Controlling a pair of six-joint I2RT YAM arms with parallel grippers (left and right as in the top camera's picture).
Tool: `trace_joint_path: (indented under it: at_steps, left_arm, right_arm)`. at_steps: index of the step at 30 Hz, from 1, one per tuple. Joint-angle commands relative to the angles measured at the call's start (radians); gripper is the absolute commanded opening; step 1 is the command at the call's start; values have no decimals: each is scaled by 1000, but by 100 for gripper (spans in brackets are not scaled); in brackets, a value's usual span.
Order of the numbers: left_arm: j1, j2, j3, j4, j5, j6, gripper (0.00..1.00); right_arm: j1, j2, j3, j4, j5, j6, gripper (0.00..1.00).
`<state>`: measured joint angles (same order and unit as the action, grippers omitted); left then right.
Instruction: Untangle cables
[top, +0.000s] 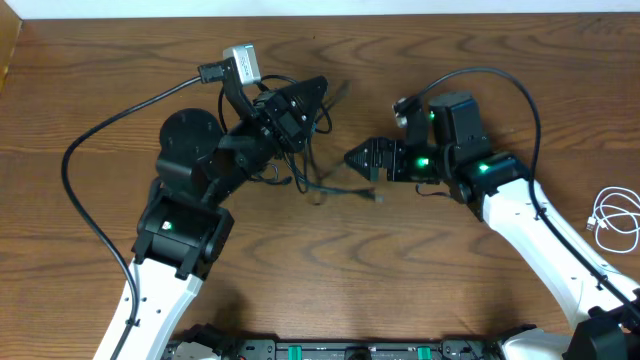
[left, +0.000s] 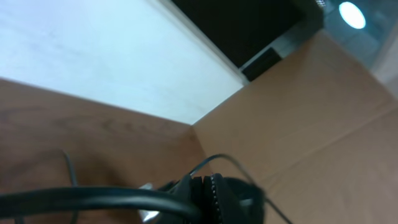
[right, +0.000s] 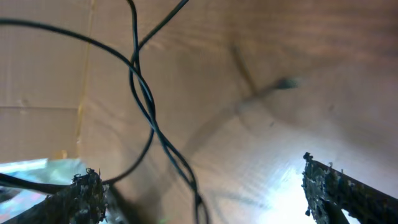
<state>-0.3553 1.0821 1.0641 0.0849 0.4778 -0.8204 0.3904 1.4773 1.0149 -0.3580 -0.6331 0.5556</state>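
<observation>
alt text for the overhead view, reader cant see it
Two robot arms meet over a wooden table: the left gripper is shut on the tangled black cables, and the open right gripper faces them. A coiled white cable lies apart at the table's right edge.

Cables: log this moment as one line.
left gripper: shut on black cables | right gripper: open beside them | white cable: apart, near right edge

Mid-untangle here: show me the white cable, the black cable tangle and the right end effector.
white cable (top: 610, 205): overhead view, on its looped strands at far right.
black cable tangle (right: 148, 99): right wrist view, on the twisted strands.
right end effector (top: 355, 158): overhead view, between its open fingertips.
</observation>
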Motion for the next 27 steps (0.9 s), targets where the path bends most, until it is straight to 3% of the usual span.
trace_joint_path:
  at_steps: [1, 5, 8, 17, 21, 23, 27]
  left_arm:
    - [2, -20, 4, 43, 39, -9, 8]
    - [2, -19, 4, 101, 90, -8, 8]
    - [2, -19, 4, 166, 167, -12, 8]
    - [1, -19, 4, 229, 184, -199, 7]
    - [1, -19, 4, 227, 184, -198, 8]
    - [4, -18, 4, 227, 184, -192, 8]
    - [12, -18, 4, 212, 207, -76, 8]
  right_arm:
    - [31, 0, -15, 6, -105, 53, 98]
    - [57, 0, -17, 17, -118, 59, 99]
    - [58, 0, -17, 34, -69, 140, 99]
    - [118, 1, -17, 241, 46, 392, 99]
    - [153, 0, -17, 248, 115, 327, 88]
    - [170, -4, -17, 211, 152, 241, 99]
    - [162, -53, -17, 66, 180, 285, 99]
